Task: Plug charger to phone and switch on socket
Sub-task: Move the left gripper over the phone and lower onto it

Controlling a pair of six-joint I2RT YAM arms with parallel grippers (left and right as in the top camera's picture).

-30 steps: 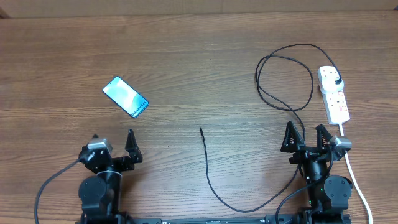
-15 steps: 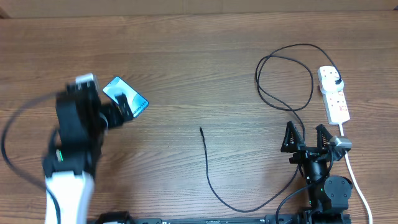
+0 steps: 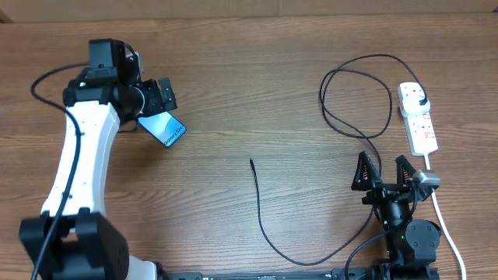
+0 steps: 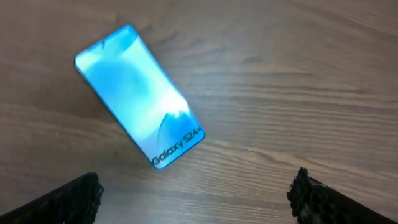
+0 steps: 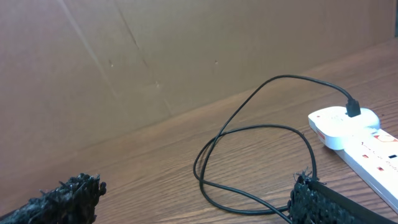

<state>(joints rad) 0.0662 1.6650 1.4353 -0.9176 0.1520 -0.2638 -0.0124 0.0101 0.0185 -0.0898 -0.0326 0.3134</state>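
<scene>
Left end effector open over the phone, right one open by the socket

The phone lies flat on the left side of the desk, screen up and at a slant. In the left wrist view its blue screen is lit, with the "Galaxy S24" lettering at the end nearer the fingers. The left end effector hangs above it, fingers spread wide and holding nothing; from overhead it covers the phone's far end. The charger has its connector tip lying free near the middle of the desk, well apart from the phone. Its cable curves along the front edge, loops at the right and ends in a black plug seated in the far end of the socket. The right end effector sits just in front of the socket, fingers parted and empty, beside the thick white cord
</scene>
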